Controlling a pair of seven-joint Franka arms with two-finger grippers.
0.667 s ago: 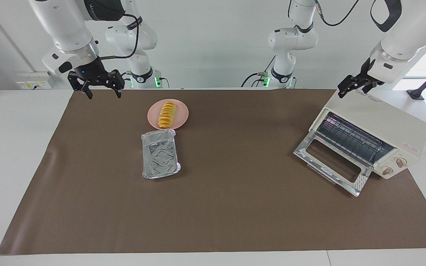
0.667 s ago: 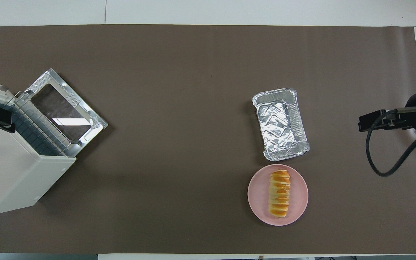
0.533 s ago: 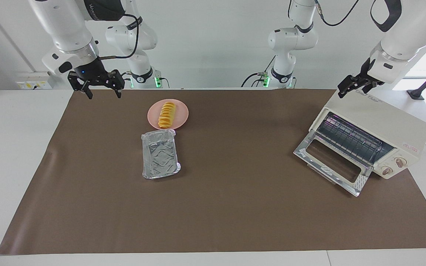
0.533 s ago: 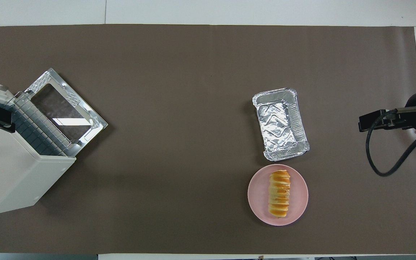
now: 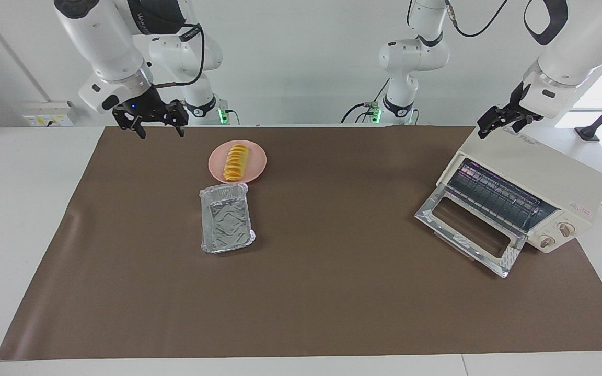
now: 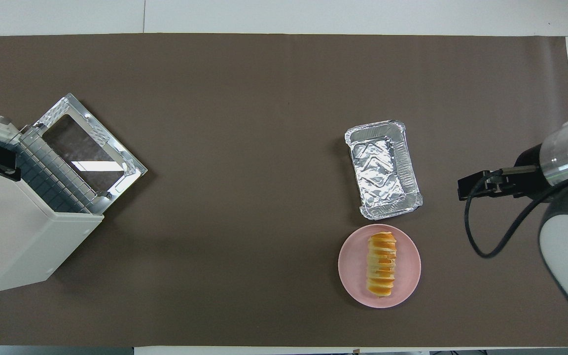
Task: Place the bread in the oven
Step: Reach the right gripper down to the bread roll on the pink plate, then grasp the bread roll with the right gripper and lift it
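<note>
So the bread [image 5: 235, 162] is just lying on the pink plate [image 5: 255, 156], close to the edge of the worktop on the robots' side and toward the right arm's end, with nothing touching it. Its long axis runs pretty much from the robots' edge out toward the opposite edge, so its long sides face the two ends of the table. Right next to the plate, a bit farther from the robots, there's an empty foil tray [image 5: 226, 219], lined up the same way. The right gripper [image 5: 158, 127] is clearly the nearer one: it's up in the air over the mat near the middle of the edge at the right arm's end, and the bread lies from it toward the table's middle and lower down. Its fingers point down and are spread wide, holding nothing. Judging from that, it would slide over above the plate, drop, and close across the loaf's short width. The oven [image 5: 541, 177] sits way off at the left arm's end, angled, door [image 5: 468, 230] dropped open and the wire rack showing, well apart from the bread. The left gripper [image 5: 495, 127] hangs over the oven's top near its front edge, waiting, fingers apart and empty too.
</note>
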